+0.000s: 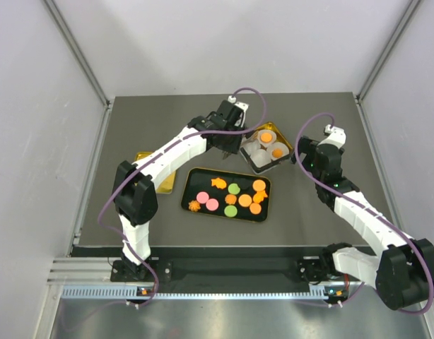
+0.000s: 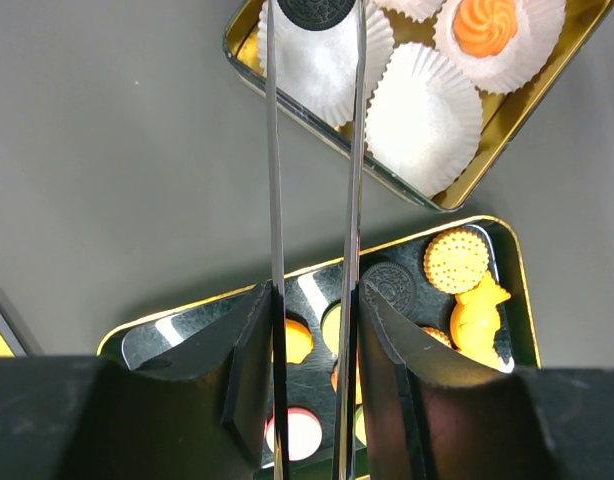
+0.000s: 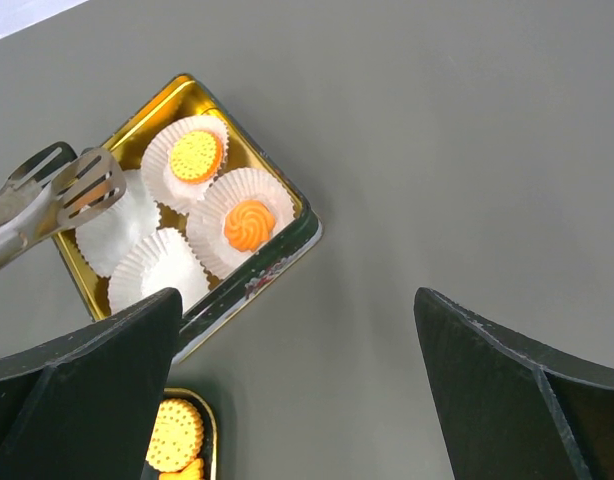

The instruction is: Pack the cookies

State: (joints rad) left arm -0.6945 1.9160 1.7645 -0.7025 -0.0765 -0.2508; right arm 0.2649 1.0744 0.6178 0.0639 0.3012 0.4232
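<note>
While the left arm stretches diagonally up the table [image 1: 132,127], forearm passing over the gold lid [image 1: 165,185], its wrist hangs just left of the tin [image 2: 492,150]. The left gripper [image 2: 317,295] is clamped on the tongs [image 2: 275,150]. Both blades run forward between my fingers, almost parallel, with a narrow gap. The tips pinch a dark cookie [image 2: 317,10] above a white cup [image 2: 422,120] in the tin.

The right arm is bent with its elbow out to the right and its wrist beside the tin's right side. The right gripper [image 3: 295,300] faces bare table, jaws wide, nothing between them.

The tin holds four cups. Two carry orange cookies, one is bare, and one lies under the tongs. The other cookies [image 1: 234,188], orange, pink and green, lie spread on the black tray [image 1: 203,180], just nearer me than the tin.

Hard to read:
- The dark cookie is cut by the top edge of the left wrist view. I can't tell whether it touches the paper.
- In the right wrist view the tong tips show but the cookie between them does not.
- The lid is mostly under my forearm.
- One dark round piece on the tray shows from the left wrist only. From above it is lost against the black.
- The right wrist view catches only a tray corner.

Room: the tin sits turned, one corner toward the tray, with a strip of table between them. There is open table right of the tin and along the far edge.
</note>
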